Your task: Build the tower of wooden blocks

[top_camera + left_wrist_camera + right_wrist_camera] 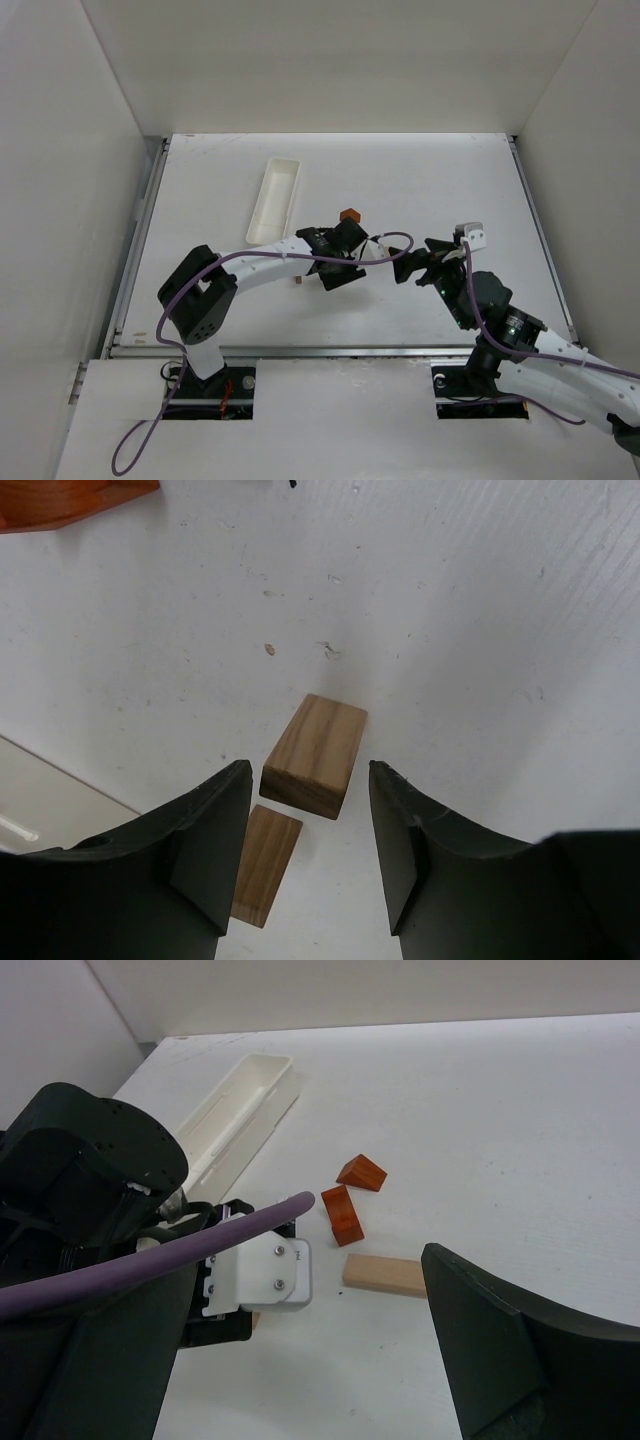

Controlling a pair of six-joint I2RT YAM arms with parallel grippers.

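Observation:
No tower stands; the pieces lie loose and apart on the white table. My left gripper is open, low over two light tan blocks: a thick one between the fingertips and a flat one beside the left finger. In the top view the left gripper hides the thick one, but an end of the flat one shows. Two orange-red roof pieces and a long tan bar lie just beyond. My right gripper is open and empty, close to the left one's wrist; it also shows in the top view.
A long white tray lies at the back left, also in the right wrist view. The flat tan block lies under the left forearm. The left arm's purple cable loops between the two grippers. White walls enclose the table.

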